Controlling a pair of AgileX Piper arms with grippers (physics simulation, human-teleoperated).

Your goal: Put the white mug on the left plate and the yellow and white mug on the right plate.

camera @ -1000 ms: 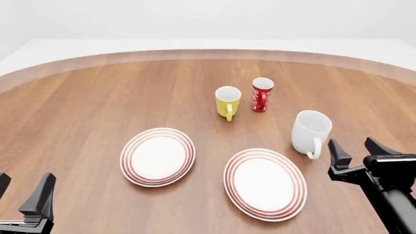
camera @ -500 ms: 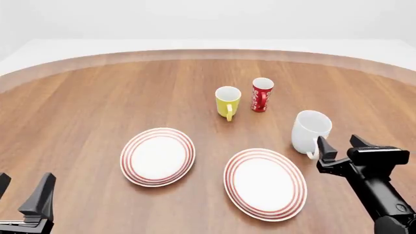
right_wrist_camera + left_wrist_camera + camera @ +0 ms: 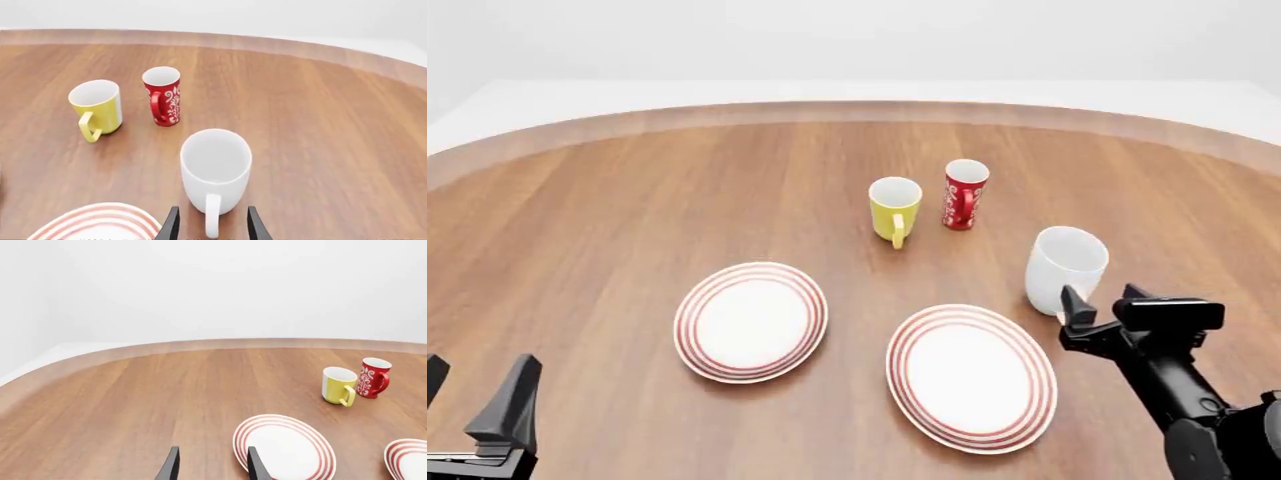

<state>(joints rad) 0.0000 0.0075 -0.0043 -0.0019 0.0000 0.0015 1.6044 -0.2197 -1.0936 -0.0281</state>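
Right gripper [image 3: 1101, 301], fingers apart, apparently straddles the white mug [image 3: 1064, 268] handle; left gripper [image 3: 474, 392] spread.

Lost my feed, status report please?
Right claw open, straddling white mug handle. Left claw open, idle. Both plates bare. Nothing blocking.

red cup [image 3: 163, 95], white pattern, no readable text

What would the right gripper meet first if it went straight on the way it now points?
Most likely the handle of the white mug: in the right wrist view it sits between the open jaws of the right gripper, just ahead. The exact gap is unclear.
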